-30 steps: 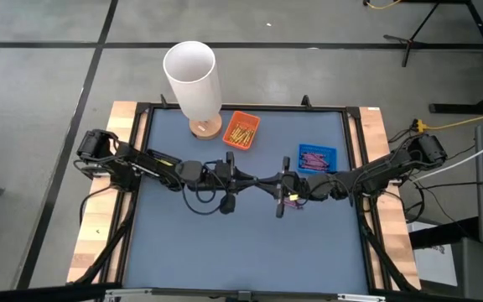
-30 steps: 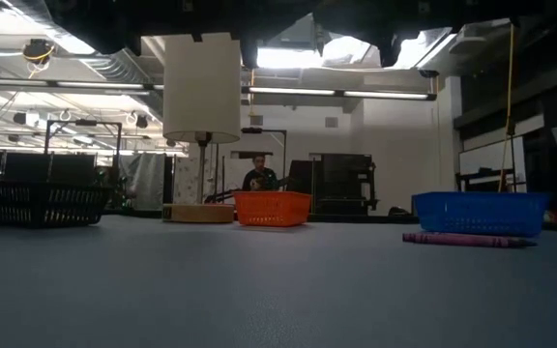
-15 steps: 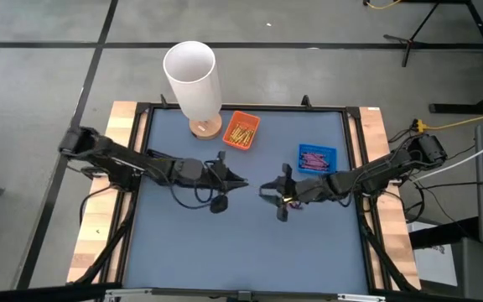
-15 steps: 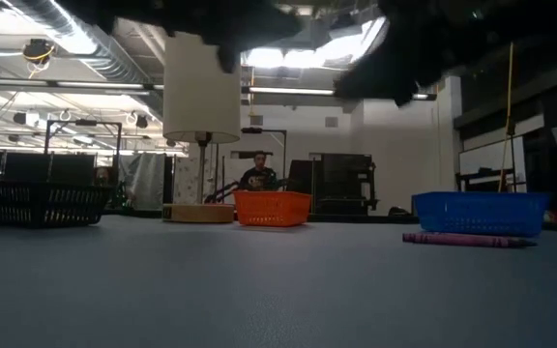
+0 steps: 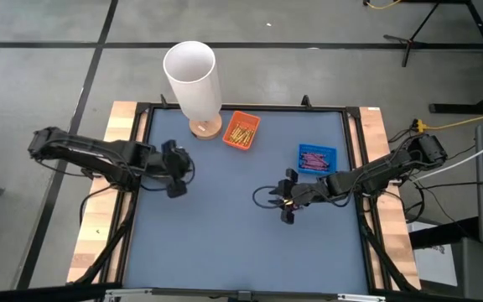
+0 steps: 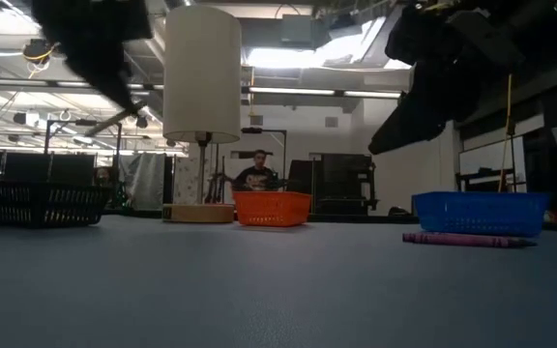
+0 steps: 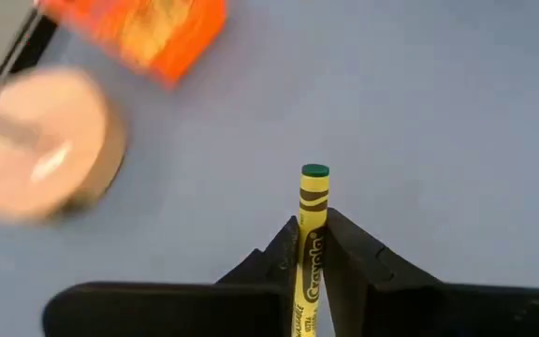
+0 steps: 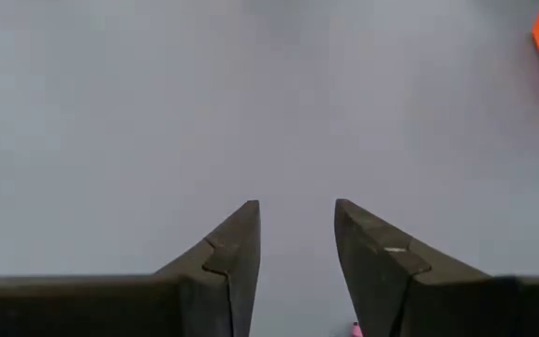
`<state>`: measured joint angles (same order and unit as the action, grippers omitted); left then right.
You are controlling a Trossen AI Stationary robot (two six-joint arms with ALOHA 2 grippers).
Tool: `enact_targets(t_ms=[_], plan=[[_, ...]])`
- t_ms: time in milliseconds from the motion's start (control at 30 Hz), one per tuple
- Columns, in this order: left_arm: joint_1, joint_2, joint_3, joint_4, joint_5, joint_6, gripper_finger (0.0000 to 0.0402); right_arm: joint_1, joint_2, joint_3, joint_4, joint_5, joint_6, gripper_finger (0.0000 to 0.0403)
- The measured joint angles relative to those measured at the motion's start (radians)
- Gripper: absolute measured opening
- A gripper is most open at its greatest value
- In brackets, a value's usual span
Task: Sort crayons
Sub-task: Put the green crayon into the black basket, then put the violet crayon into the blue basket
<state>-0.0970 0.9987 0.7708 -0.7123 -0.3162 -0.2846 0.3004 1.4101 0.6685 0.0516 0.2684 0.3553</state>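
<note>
My left gripper (image 5: pixel 176 173) hangs over the table's left part, shut on a yellow crayon (image 7: pixel 313 211) with a green end. My right gripper (image 5: pixel 285 201) stands open right of the middle, above bare table (image 8: pixel 296 206). One purple crayon (image 6: pixel 467 239) lies flat on the table in front of the blue tray (image 5: pixel 317 158), which holds purple crayons. The orange tray (image 5: pixel 241 130) at the far middle holds yellow ones. My left gripper pinches the yellow crayon's shaft (image 7: pixel 309 253) between its two fingers. The crayon lies along the fingers and sticks out past their tips, green end (image 7: pixel 315 171) foremost. The fingers slant down over the table, and the crayon is lifted clear of it.
A tall white cylinder (image 5: pixel 193 74) on a round wooden base (image 5: pixel 205 127) stands at the far left, next to the orange tray. Black cables loop beside both arms. A person (image 6: pixel 256 174) sits far behind the table. The near half of the table is bare.
The two grippers met at the table's middle a second ago. My left gripper has since drawn back toward the table's left edge, tipping downward, with the yellow crayon between its fingers. My right gripper has stayed near the middle, sunk a little and tipped downward.
</note>
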Motion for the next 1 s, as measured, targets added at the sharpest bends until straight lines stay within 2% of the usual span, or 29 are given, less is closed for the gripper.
enact_targets(t_ms=[133, 267, 700, 1000], plan=[[0.012, -0.02, 0.0, -0.22, -0.027, -0.042, 0.0027, 0.0, 0.0, 0.0, -0.001, 0.0, 0.0, 0.0138], [0.022, -0.017, -0.002, -0.334, -0.064, -0.054, 0.0028, 0.0, 0.0, 0.0, -0.001, 0.0, 0.0, 0.0138], [0.028, -0.016, -0.052, -0.379, -0.059, -0.054, 0.0034, 0.0, 0.0, 0.0, -0.014, 0.0, -0.001, 0.0138], [0.028, -0.016, -0.052, -0.38, -0.061, -0.056, 0.0098, 0.0, 0.0, 0.0, -0.139, -0.004, -0.001, 0.0138]])
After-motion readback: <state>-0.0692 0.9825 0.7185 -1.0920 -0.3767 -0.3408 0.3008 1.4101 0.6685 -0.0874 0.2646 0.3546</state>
